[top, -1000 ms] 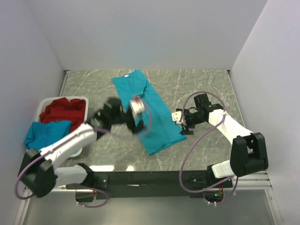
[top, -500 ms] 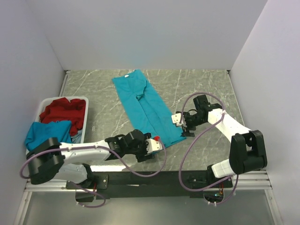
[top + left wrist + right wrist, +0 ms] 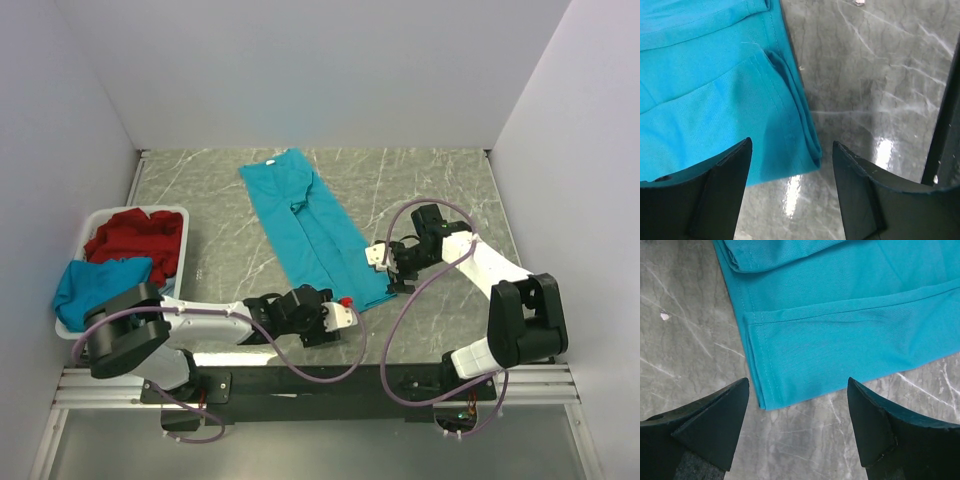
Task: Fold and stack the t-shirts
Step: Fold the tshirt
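A teal-blue t-shirt [image 3: 315, 235], folded lengthwise into a long strip, lies flat across the middle of the table. My left gripper [image 3: 350, 306] is open and empty, low at the strip's near end. In the left wrist view the shirt's [image 3: 705, 100] folded corner sits between my open fingertips [image 3: 742, 150]. My right gripper [image 3: 379, 256] is open and empty at the strip's right edge near the same end. In the right wrist view the hem corner of the shirt [image 3: 840, 315] lies just ahead of my open gripper [image 3: 797, 385].
A white plastic basket [image 3: 140, 211] stands at the left edge, holding a crumpled red shirt [image 3: 135, 235] and another teal-blue shirt [image 3: 95, 282] draped over its near side. Grey marble tabletop [image 3: 430, 180] surrounds the strip; walls close in at the back and sides.
My left arm swung from above the shirt's middle down to the table's near side, ending low at the strip's near corner. The right arm barely moved.
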Available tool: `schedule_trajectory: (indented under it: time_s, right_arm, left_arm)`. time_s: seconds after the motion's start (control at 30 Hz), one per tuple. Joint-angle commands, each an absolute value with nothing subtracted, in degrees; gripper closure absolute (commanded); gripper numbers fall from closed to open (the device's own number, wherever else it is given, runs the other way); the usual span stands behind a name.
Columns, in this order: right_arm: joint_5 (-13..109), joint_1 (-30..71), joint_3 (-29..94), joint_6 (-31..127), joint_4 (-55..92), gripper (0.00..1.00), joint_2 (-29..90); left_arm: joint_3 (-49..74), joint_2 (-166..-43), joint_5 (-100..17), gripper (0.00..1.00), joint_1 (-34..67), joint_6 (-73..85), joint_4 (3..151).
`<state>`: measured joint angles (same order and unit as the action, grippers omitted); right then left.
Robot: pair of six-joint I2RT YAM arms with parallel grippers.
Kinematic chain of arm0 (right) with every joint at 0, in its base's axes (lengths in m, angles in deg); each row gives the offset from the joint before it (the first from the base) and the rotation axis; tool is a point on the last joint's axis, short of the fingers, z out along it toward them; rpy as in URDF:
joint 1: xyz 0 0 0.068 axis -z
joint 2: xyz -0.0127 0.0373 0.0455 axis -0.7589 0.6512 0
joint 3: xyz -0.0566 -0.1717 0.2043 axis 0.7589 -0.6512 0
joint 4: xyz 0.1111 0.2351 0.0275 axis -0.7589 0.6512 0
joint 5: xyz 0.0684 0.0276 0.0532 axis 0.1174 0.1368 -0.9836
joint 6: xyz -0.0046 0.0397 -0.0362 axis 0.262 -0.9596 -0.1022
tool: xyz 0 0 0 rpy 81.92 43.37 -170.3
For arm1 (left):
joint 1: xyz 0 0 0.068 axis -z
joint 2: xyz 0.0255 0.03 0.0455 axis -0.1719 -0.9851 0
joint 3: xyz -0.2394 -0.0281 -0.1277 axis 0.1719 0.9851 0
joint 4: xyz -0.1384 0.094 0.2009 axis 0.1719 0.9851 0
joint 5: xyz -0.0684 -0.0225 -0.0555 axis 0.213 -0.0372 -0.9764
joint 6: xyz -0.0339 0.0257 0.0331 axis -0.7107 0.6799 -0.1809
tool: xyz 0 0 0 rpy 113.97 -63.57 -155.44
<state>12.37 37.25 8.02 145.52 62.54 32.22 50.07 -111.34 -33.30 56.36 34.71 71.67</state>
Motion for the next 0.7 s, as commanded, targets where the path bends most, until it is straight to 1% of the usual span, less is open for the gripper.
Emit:
schedule_trajectory:
  time_s: [0.0,0.07,0.1,0.2,0.27,0.3,0.4,0.43,0.5,0.57,0.6,0.67]
  right_arm:
    - [11.5,37.5,7.9,146.6,63.4,0.15,32.5]
    - [11.4,37.5,8.0,146.7,63.5,0.15,32.3]
    - [11.3,37.5,8.0,146.7,63.7,0.15,32.3]
    - [11.5,37.4,8.0,146.9,63.9,0.15,32.3]
    - [11.7,37.5,8.0,147.0,63.8,0.15,32.3]
    - [12.0,37.6,7.8,147.1,63.7,0.15,32.4]
    - [12.9,37.5,6.7,147.7,62.6,0.16,31.8]
    - [13.2,37.5,6.5,147.8,62.2,0.16,31.6]
    - [13.1,37.6,5.4,149.4,61.9,0.17,30.9]
    - [12.3,37.6,5.0,151.2,62.5,0.18,30.6]
    - [12.5,37.3,4.6,153.9,63.9,0.21,30.6]
    - [13.5,36.4,4.0,154.6,64.1,0.25,29.9]
  left_arm:
    - [48.1,-113.6,-30.0,0.30,57.4,33.8,67.6]
    - [47.4,-115.6,-27.3,0.35,57.9,33.7,67.7]
    - [47.2,-116.2,-26.7,0.39,57.9,33.8,68.1]
    - [46.0,-117.8,-24.5,0.42,58.0,33.7,69.3]
    - [45.4,-118.4,-22.5,0.46,58.2,33.6,70.5]
    - [45.1,-118.6,-21.8,0.56,58.2,33.6,71.0]
    - [45.1,-118.6,-19.7,0.75,58.3,33.4,72.8]
    - [45.3,-118.1,-19.3,0.87,58.4,33.4,73.2]
    - [46.4,-116.8,-19.0,0.99,58.3,33.2,72.9]
    - [48.1,-114.1,-19.7,0.99,58.4,33.4,72.3]
    - [48.6,-113.3,-19.8,0.99,58.4,33.4,71.8]
    - [49.1,-111.7,-20.7,0.99,58.3,33.6,71.9]
